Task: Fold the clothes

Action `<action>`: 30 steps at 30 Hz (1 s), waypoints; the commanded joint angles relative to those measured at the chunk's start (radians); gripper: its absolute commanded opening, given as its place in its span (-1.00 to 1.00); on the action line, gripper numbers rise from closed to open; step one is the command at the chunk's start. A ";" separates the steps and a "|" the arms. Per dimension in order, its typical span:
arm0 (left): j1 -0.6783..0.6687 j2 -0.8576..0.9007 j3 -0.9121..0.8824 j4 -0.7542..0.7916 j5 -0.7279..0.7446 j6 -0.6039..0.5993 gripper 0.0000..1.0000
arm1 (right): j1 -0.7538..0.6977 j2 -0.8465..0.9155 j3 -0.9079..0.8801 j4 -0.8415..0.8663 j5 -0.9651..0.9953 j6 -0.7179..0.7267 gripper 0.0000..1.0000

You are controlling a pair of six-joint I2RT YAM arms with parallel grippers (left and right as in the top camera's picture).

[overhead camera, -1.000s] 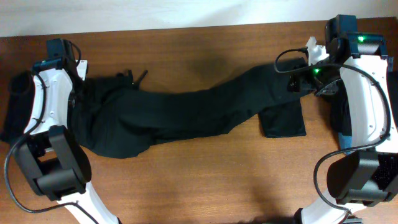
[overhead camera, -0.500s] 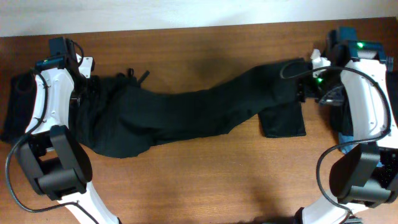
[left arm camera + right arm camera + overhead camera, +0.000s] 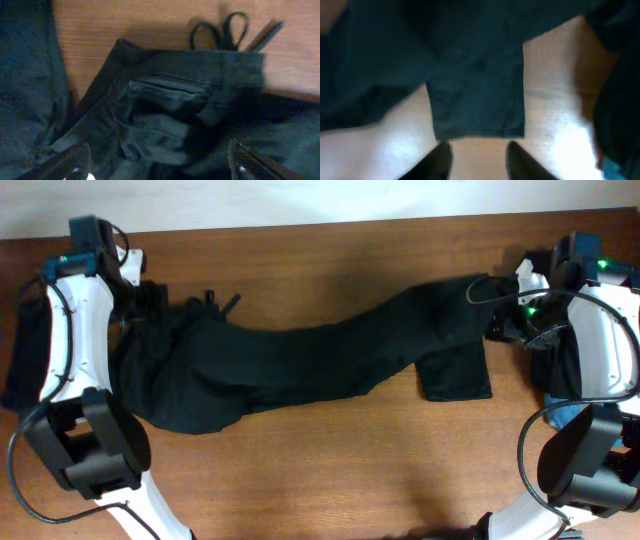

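The left gripper point(image 3: 148, 295) has been drawn back towards the far left corner of the bench point(image 3: 330, 470) since the earlier overhead frame, and its jaws have been let go of the waist. The right gripper point(image 3: 500, 328) has been carried outwards to the right, off the trouser legs. The black trousers point(image 3: 300, 365) themselves are seen lying much as before.

The trousers are laid lengthwise across the middle of the bench. The bunched waist is placed at the left and the two legs are run out to the right. The far leg is ended just beside the right gripper. The near leg end point(image 3: 455, 375) is laid flat as a dark rectangle, offset towards the front edge.

In the left wrist view the jaws are held wide apart and released, with nothing clasped between them. The rumpled waistband point(image 3: 200, 62) is spread on the bench below. A looped drawstring point(image 3: 227, 31) is seen lying on the bare wood just past it.

In the right wrist view, which is blurred, the two fingers point(image 3: 440, 160) are shown standing apart. Bare bench is seen between them and nothing is held. The flat leg end is found just ahead of the fingertips.

Another dark garment point(image 3: 22, 350) is draped at the left edge of the bench. A blue piece point(image 3: 565, 418) is partly covered by the right arm at the right edge.
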 commanded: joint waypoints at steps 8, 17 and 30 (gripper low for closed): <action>-0.114 -0.010 0.047 -0.116 0.153 -0.079 0.51 | -0.002 0.065 -0.009 0.089 0.158 0.048 -0.92; -0.129 -0.011 0.046 -0.142 0.178 -0.105 -0.99 | 0.042 0.166 -0.015 0.111 0.018 -0.046 -0.92; -0.129 -0.011 0.046 -0.157 0.050 -0.106 -0.84 | 0.159 0.209 -0.181 0.177 -0.027 -0.045 -0.92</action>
